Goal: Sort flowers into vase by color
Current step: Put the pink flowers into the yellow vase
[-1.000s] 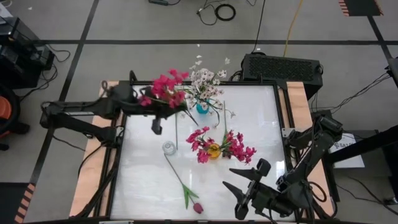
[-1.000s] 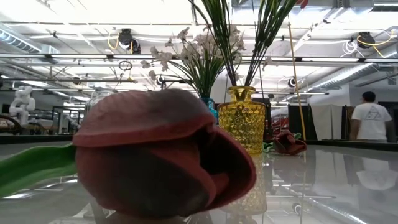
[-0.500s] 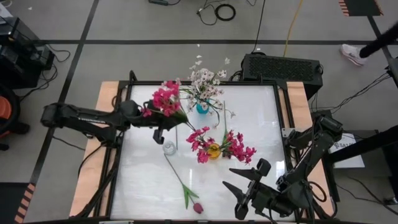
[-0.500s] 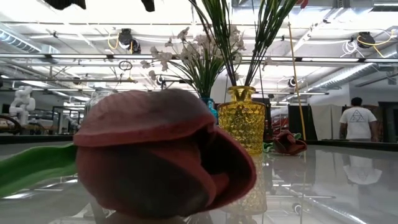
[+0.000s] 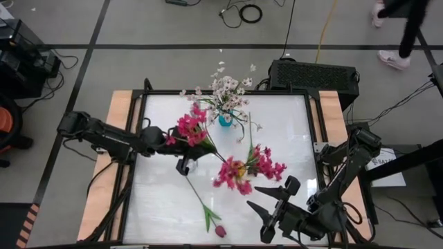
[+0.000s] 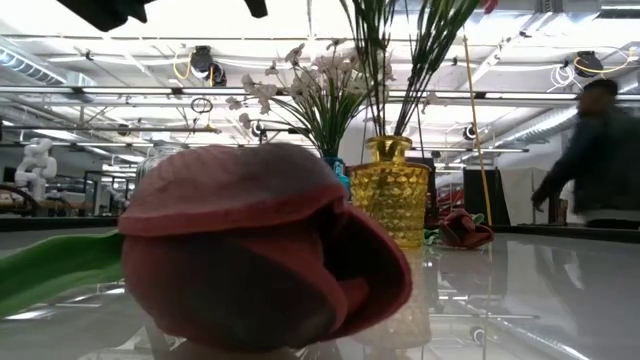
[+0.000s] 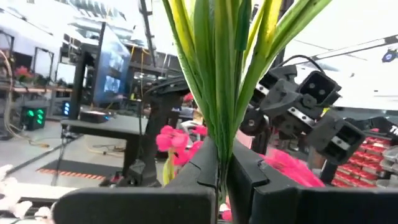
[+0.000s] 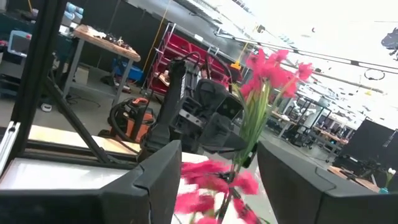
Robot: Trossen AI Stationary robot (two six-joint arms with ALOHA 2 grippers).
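High view: left gripper (image 5: 188, 164), clamped on a magenta bunch (image 5: 192, 128), has swung from the desk's far-left region toward the middle; the stems now slant toward the yellow vase (image 5: 237, 168), whose blooms have shifted.
Meaning: delivery to the matching vase looks close, insertion not yet done.
Waiting arm: right gripper (image 5: 273, 204) sits open and empty by the near-right edge.
Still to sort: maroon tulip (image 5: 219, 231) lies at the near edge; clear vase hidden under the arm.
Low view: tulip (image 6: 262, 250) fills the foreground; yellow vase (image 6: 392, 200) and white spray (image 6: 300, 85) stand behind it, heights the overhead misses.
Left wrist view: fingers (image 7: 202, 168) pinch green stems (image 7: 219, 74) tightly.
Right wrist view: wide-apart fingers (image 8: 155, 177) frame the magenta bunch (image 8: 273, 68).
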